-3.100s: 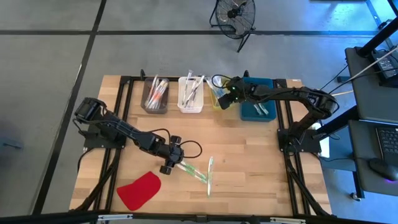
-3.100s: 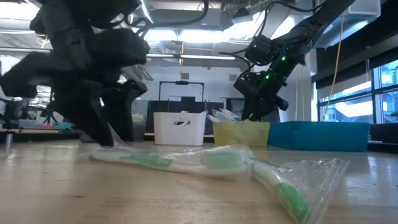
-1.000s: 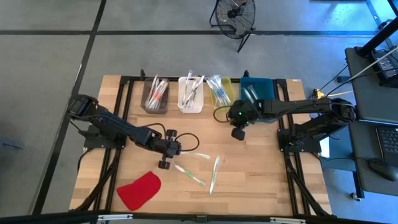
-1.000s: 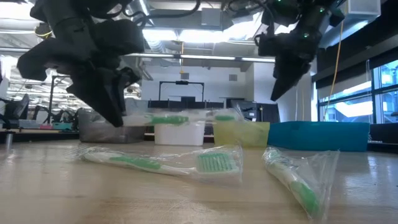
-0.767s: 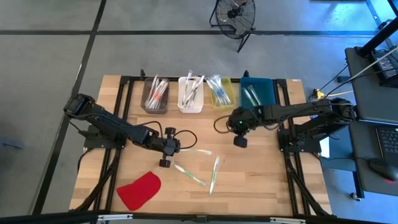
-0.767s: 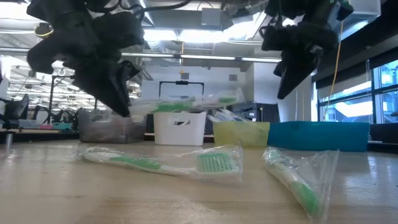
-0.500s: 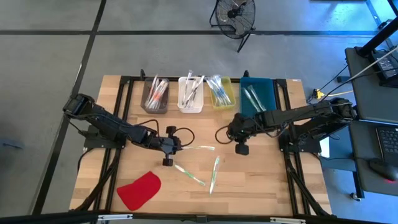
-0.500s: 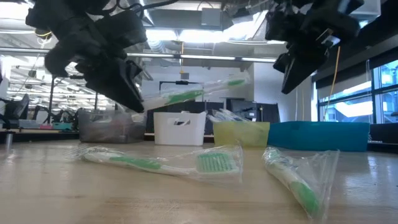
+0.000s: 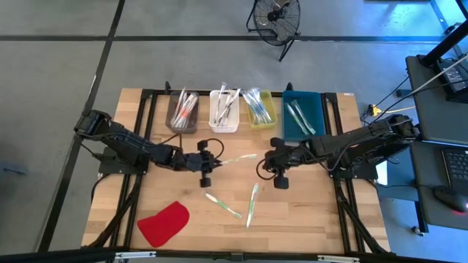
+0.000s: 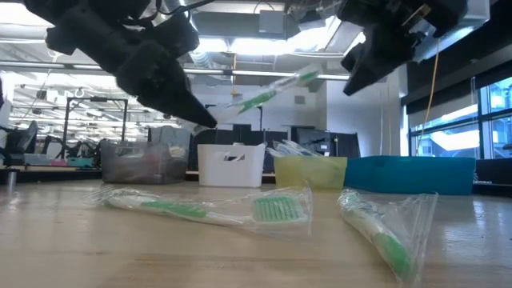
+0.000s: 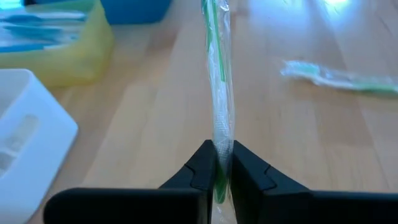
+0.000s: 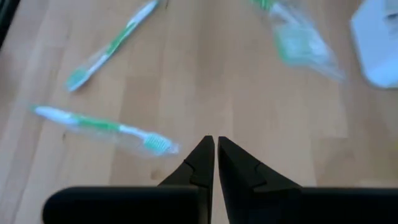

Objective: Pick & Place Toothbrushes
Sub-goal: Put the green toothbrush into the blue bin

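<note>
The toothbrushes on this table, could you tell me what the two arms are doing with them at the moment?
The left gripper, jaws shut, holds a green-and-clear wrapped toothbrush lifted above the middle of the wooden table. The right gripper hovers nearby, jaws shut and empty. Two more green wrapped toothbrushes lie on the table, while the grey, white, yellow and blue bins along the far edge already contain others.

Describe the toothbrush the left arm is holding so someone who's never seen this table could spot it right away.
Start at the row of bins along the table's far edge. Just in front of the white bin, the left tool pinches a wrapped green toothbrush by one end. It alone is lifted clear; the other two loose ones lie flat.
</note>
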